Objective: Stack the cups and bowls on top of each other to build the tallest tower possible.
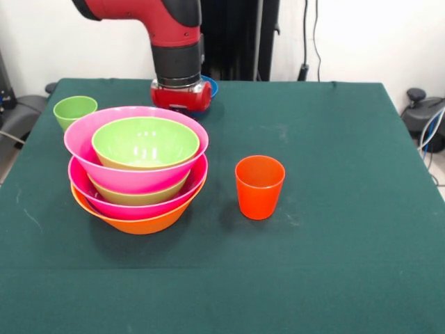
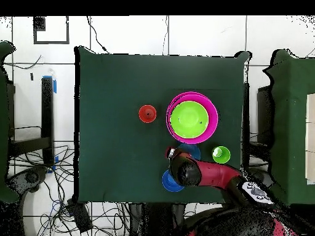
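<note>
1. Orange bowl (image 1: 135,221) lowest, then pink, green, pink and green nested above. Front view first: tower (image 1: 139,167) at the left of the table (image 1: 334,264), upright, every mouth up.
2. Red cup (image 1: 259,186) alone to the right, well apart from the tower. Upright, mouth up, long axis vertical, taper narrowing toward the cloth.
3. Green cup (image 1: 74,110) behind the tower's left side, also upright and mouth up, not touching the pile.
4. Arm (image 1: 174,42) down behind the tower, gripper (image 1: 181,97) low over a blue bowl (image 1: 211,85), blue rim just peeking out beside it. Released or clenched? Cannot tell, working end hidden.
5. Overhead now: tower (image 2: 192,118) right of centre, top green bowl off-centre in the pink one, no lean apparent. Red cup (image 2: 147,114) beside it with a clear gap. Green cup (image 2: 221,154) off toward the base side.
6. Gripper (image 2: 172,152) at the edge of the blue bowl (image 2: 192,149), second blue bowl (image 2: 170,182) partly under the arm. Grip unreadable from up here too.
7. Step in hand, by the look of it: going for the blue bowl as the next tier. Next move calls for a firm hold on the rim, a lift clear of the top green bowl, then a centred set-down. Both cups yet to be stacked, probably best kept for the top.
</note>
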Motion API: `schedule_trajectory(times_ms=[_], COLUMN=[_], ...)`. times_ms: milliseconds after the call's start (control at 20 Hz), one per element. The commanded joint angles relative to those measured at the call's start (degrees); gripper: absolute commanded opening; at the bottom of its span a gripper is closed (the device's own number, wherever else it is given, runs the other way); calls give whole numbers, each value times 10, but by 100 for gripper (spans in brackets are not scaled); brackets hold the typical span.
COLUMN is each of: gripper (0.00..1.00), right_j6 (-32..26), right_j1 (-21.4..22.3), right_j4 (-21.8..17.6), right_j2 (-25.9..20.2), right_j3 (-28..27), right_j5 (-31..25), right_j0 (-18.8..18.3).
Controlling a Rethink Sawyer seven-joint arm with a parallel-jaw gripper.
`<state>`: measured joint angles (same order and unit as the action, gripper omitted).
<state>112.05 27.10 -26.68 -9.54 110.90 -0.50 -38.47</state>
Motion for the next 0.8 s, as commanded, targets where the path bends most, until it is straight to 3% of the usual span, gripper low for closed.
schedule_trajectory(times_ms=[50,300,800], gripper=[0,0,0], right_j6=[36,20,-2], right_j1=[88,179,249], right_j4=[4,38,67], right_j2=[-51,-109,-159], right_j3=[23,66,93], right_j5=[-35,-105,-168], right_j0=[20,-7,-47])
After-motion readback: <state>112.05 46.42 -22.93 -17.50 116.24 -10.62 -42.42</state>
